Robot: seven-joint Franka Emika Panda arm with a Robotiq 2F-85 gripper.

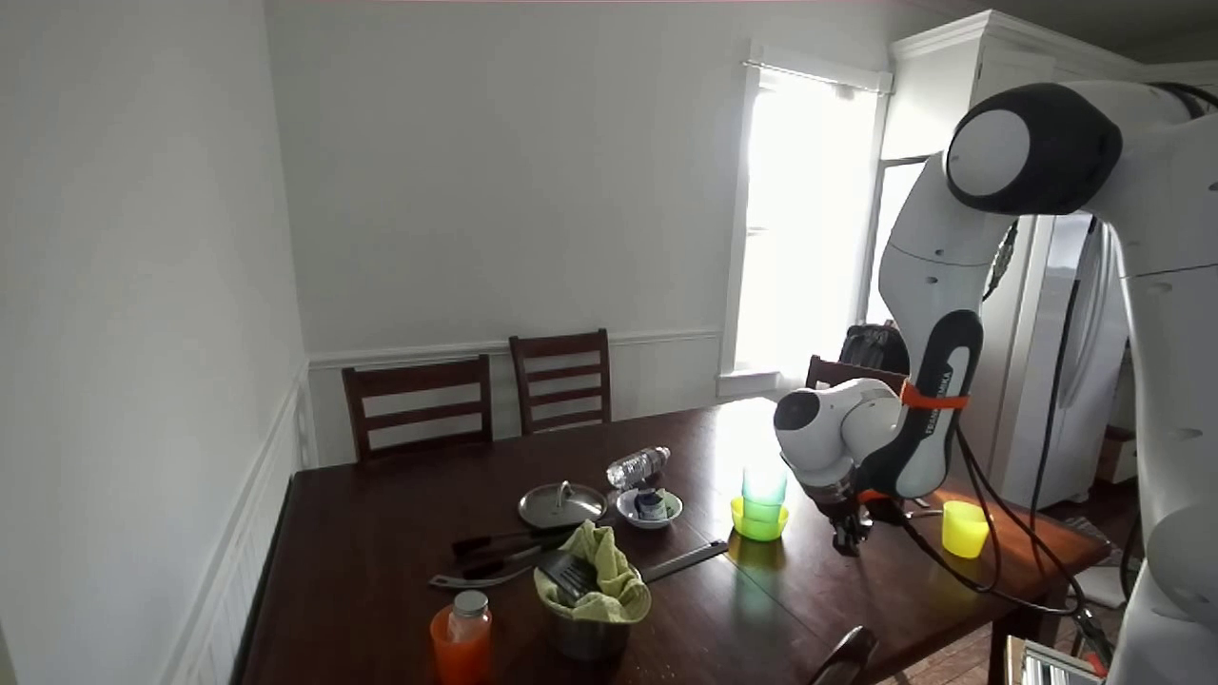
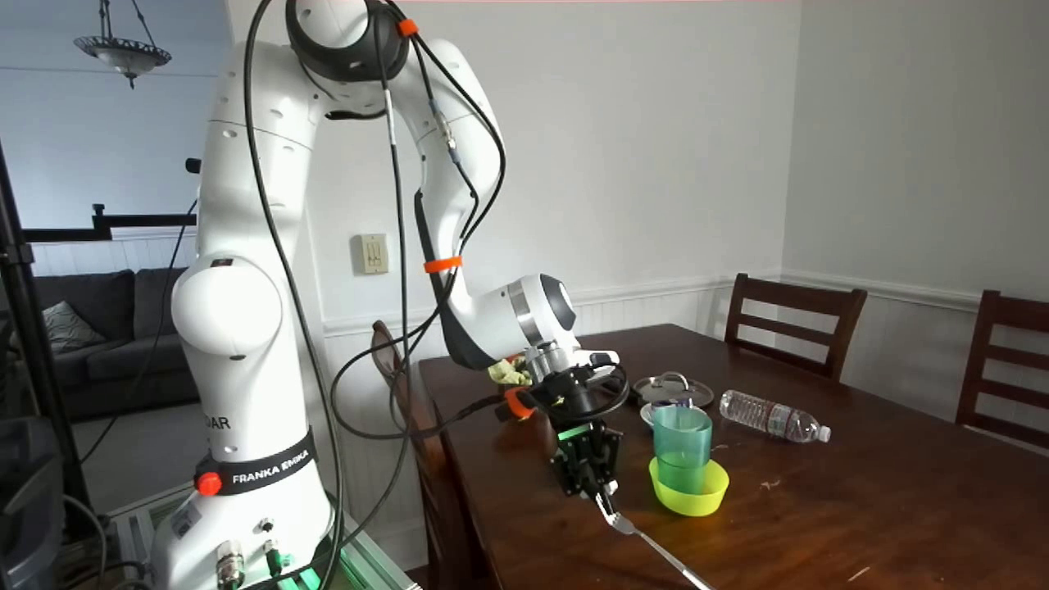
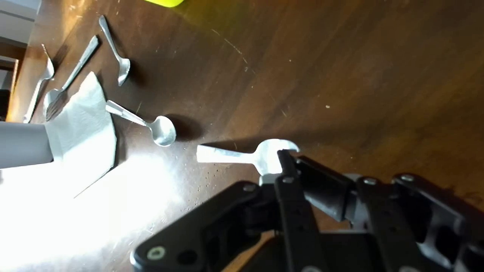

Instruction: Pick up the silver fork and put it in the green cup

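My gripper point(image 2: 600, 492) is low over the table, and its fingertips look shut on the head end of the silver fork point(image 2: 662, 553). In the wrist view the fork point(image 3: 228, 155) points its handle left; the fingers point(image 3: 291, 158) hide part of its head and its tines. I cannot tell whether the handle end touches the table. The green cup point(image 2: 683, 438) is a translucent blue-green tumbler standing upright in a lime-yellow bowl point(image 2: 705, 494). It also shows in an exterior view point(image 1: 764, 485), beside the gripper point(image 1: 849, 544). The fork is not clear there.
A yellow cup point(image 1: 966, 529) stands near the robot's base. Other spoons point(image 3: 162, 130) and forks point(image 3: 72, 75) lie by a white napkin point(image 3: 90, 124). A water bottle point(image 2: 774, 416), a pot lid point(image 1: 547, 507), a pot point(image 1: 590, 636) and an orange cup point(image 1: 461, 652) are farther away.
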